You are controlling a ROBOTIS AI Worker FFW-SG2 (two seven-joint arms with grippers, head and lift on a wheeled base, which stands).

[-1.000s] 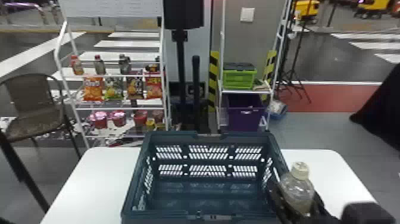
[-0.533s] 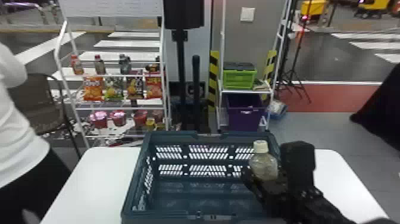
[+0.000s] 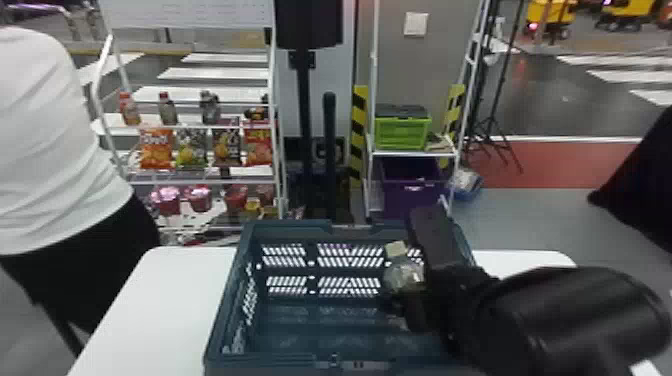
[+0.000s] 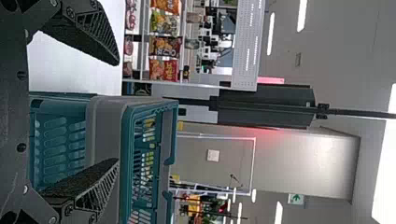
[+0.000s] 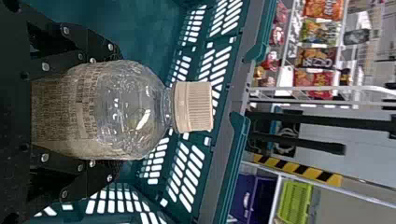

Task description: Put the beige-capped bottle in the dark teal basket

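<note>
White table (image 3: pixel 175 300) holds basket (image 3: pixel 290 230) | right gripper (image 5: pixel 117 111) hugs bottle (image 3: pixel 404 275) upright so we can lower it | left gripper (image 4: pixel 116 112) spread wide

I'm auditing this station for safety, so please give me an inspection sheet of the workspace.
Surface: white table, basket on it.
Job's things: beige-capped bottle gripped above the basket's floor, not released.
Clutter: snack bags on the rack behind the table.
Grippers: right hand shut on the bottle; left hand open, holding nothing.
Cables: nothing seen.
Surroundings: green crate on a shelf, purple bin below.
</note>
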